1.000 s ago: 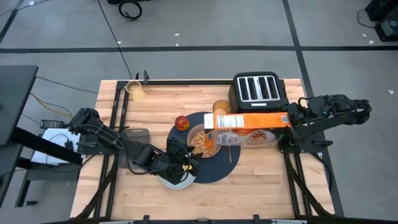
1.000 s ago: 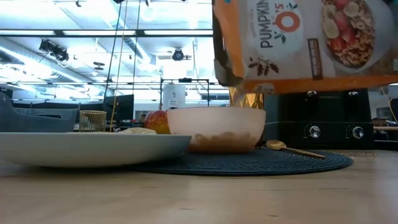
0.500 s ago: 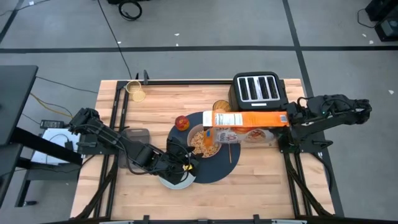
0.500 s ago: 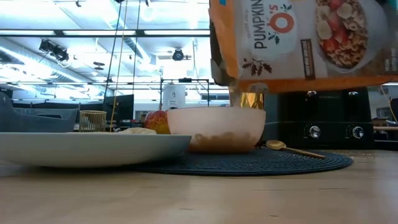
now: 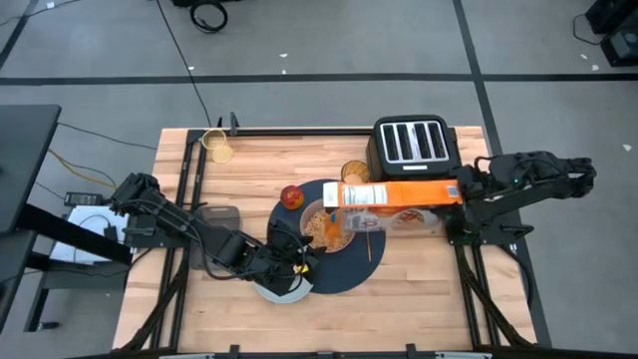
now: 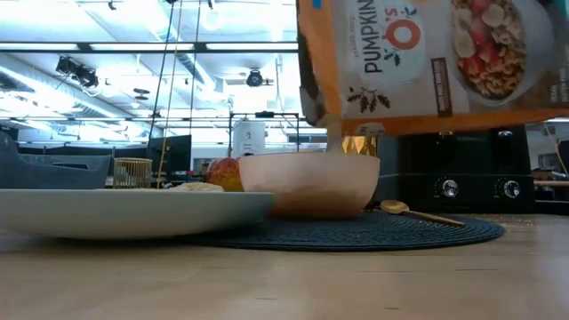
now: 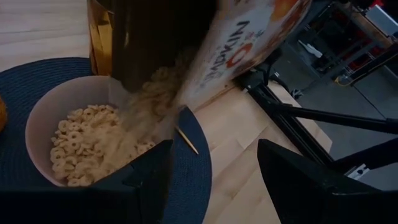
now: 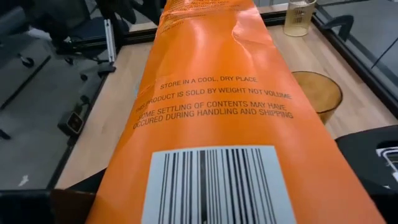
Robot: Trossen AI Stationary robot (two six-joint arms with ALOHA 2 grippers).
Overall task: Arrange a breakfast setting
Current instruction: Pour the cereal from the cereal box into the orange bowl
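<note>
A pinkish bowl with cereal stands on the round dark-blue placemat; it also shows in the left wrist view. My right gripper is shut on the orange-and-white cereal box, whose open end hangs over the bowl while cereal falls in. A red apple and an amber glass stand at the mat's far edge, and a gold spoon lies on the mat. A pale-blue plate with bread rests on the mat's near-left edge. My left gripper is open above the plate. My right gripper holds the cereal box by its closed bottom end, coming level from the table's right. The box itself hides the fingers in the right wrist view. The box lies roughly level, lifted clear, its open end tipped down over the bowl.
A black toaster stands at the far right behind the box. A small jar stands at the far left corner. A dark grey container lies left of the mat. Bare wood shows at the near right.
My right gripper has rolled the cereal box about its long axis, so less of its printed face shows from above. The open end has shifted slightly toward the table's left over the bowl. Cereal keeps falling into the bowl.
</note>
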